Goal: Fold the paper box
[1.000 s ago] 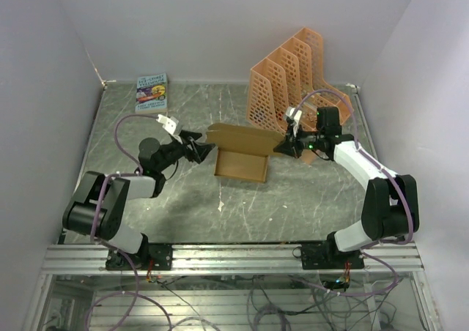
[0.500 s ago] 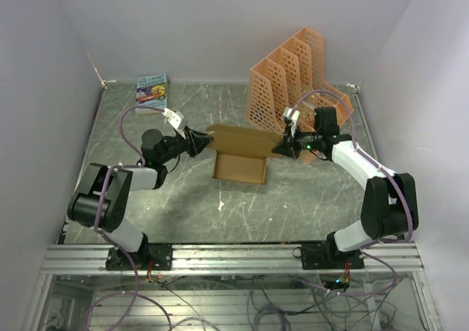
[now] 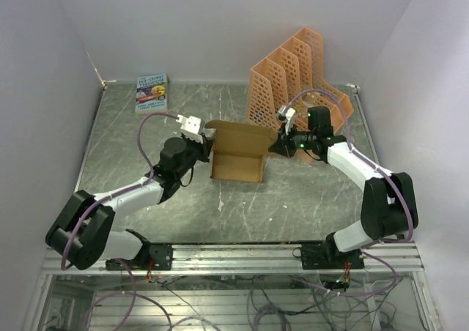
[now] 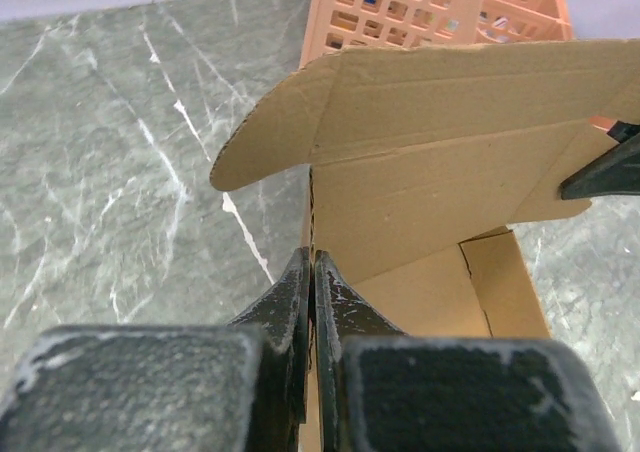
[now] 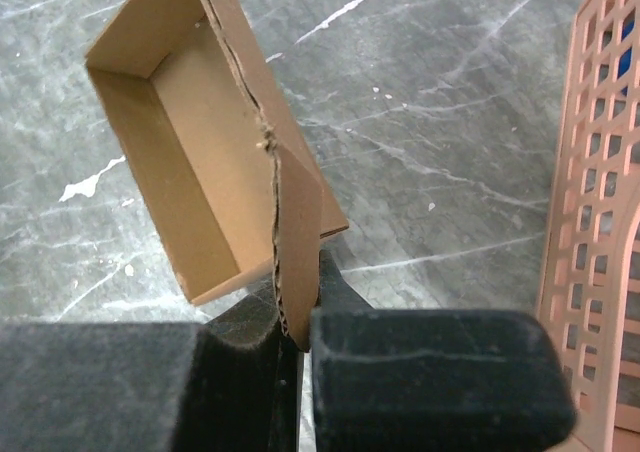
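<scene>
So the left gripper swung in and clamps the paper box at 9 o'clock; right gripper pinches its 3 o'clock flap.

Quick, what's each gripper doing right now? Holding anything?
left gripper: closed, jaws pinching a cardboard edge at the left end of the paper box.
right gripper: closed, jaws pinching a flap at the paper box's right end.

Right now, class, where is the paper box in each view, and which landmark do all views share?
Top external: paper box at picture centre.
Left wrist: centre and right, its wall gripped by the left hand.
Right wrist: upper left, its flap pinched by the right hand.
Shared landmark: the orange rack.
</scene>
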### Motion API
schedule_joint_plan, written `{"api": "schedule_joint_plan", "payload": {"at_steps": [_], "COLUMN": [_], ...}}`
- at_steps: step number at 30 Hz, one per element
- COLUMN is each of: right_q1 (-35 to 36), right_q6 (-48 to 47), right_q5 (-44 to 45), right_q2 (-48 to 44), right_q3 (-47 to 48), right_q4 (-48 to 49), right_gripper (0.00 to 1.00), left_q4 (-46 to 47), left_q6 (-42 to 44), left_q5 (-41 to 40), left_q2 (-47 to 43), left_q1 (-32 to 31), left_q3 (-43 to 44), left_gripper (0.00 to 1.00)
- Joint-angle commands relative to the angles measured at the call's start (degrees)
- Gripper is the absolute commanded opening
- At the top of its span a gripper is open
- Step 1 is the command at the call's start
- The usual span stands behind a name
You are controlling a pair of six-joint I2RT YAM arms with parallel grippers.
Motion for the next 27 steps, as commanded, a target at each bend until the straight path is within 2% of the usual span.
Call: {"api": "schedule_joint_plan", "payload": {"at_steps": [1, 9, 13, 15, 18, 21, 24, 27], "right_q1": [2.7, 3.7, 3.7, 3.9, 4.7, 5.4, 5.3, 4.0], "right_q6": [5.0, 6.4, 8.0, 9.3, 10.5, 10.9, 10.5, 10.7], "right_q5": [2.2, 2.7, 2.3, 2.6, 4.1, 3.2, -0.2, -8.1], "right_q2": [-0.8, -0.9, -0.8, -0.8, -1.7, -2.1, -2.6, -2.3], "right_q3": [-1.0, -1.5, -1.7, -1.8, -2.4, -2.9, -2.9, -3.0], "right_q4": [4.9, 6.1, 6.3, 6.6, 7.1, 7.1, 7.0, 7.4], "right_gripper": [0.00, 0.00, 0.00, 0.00, 0.10, 0.24, 0.31, 0.41], "left_q4": [-1.9, -2.4, -3.0, -4.1, -5.6, -5.6, -6.5, -7.6], "left_q6": [-4.9, -8.9, -10.1, -10.6, -11.0, -10.0, -8.1, -5.8], "left_q5": [-11.9, -13.8, -16.0, -18.3, -22.0, -24.6, -25.3, -25.3], "left_q2": [-0.2, 2.8, 2.8, 2.5, 2.0, 1.8, 2.2, 2.2], "left_q1": [-6.1, -8.5, -9.3, -9.9, -11.3, -12.7, -13.2, -13.3], "left_q3": [1.6, 2.8, 2.5, 2.6, 2.8, 2.8, 3.8, 4.5], "left_gripper": [0.07, 0.15, 0.07, 0.07, 0.07, 0.07, 0.07, 0.07]}}
